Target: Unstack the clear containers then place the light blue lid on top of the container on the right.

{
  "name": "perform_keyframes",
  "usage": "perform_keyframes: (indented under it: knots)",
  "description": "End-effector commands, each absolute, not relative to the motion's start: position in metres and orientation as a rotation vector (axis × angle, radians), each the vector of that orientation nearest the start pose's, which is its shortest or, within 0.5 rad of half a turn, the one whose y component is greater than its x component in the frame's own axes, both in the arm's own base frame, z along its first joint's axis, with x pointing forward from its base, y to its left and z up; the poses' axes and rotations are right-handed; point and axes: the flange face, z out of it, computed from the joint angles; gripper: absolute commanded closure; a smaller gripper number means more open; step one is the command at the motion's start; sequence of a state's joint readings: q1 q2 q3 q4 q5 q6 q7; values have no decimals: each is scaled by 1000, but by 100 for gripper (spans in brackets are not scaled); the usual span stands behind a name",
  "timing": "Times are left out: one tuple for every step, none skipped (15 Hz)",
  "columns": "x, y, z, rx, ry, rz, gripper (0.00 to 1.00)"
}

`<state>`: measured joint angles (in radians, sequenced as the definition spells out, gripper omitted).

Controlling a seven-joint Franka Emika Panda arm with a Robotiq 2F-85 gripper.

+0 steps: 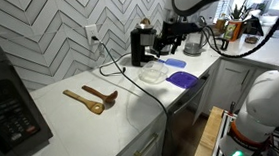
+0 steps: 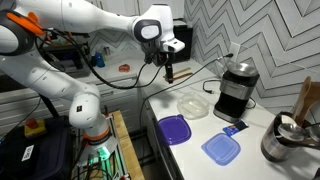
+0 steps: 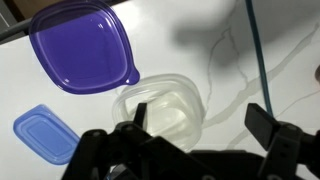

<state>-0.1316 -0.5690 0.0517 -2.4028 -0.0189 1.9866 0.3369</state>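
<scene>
Hangs above the white worktop (image 3: pixel 290 70) with the fingers (image 3: pixel 262 122) spread wide apart, gripping nothing. Looks down on the clear rounded-square plastic containers (image 3: pixel 160 105), apparently nested one in the other, just beneath one fingertip. Shows the flat pale-blue plastic lid (image 3: pixel 45 135) near the stack and the larger purple-blue plastic lid (image 3: pixel 80 45) just beside it, both lying flat on the worktop.
</scene>
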Motion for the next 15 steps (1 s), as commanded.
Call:
perform_keyframes:
  knots:
    - [382, -64, 507, -3009, 830, -381, 0]
    - [381, -71, 503, -2988, 870, -411, 0]
    - [380, -80, 496, -2953, 915, -433, 0]
    - [378, -87, 490, -2930, 952, -451, 0]
    - [377, -93, 484, -2911, 983, -455, 0]
    - [376, -99, 478, -2901, 1009, -459, 0]
    - [375, -104, 471, -2885, 1044, -452, 0]
    - [375, -109, 465, -2866, 1069, -451, 0]
    - [376, -112, 460, -2853, 1091, -433, 0]
    - [376, -114, 456, -2845, 1107, -421, 0]
    - [379, -116, 451, -2843, 1134, -396, 0]
    - [380, -117, 449, -2839, 1148, -385, 0]
    - [383, -119, 447, -2835, 1161, -372, 0]
    - [386, -121, 444, -2830, 1172, -360, 0]
    - [391, -122, 442, -2825, 1180, -342, 0]
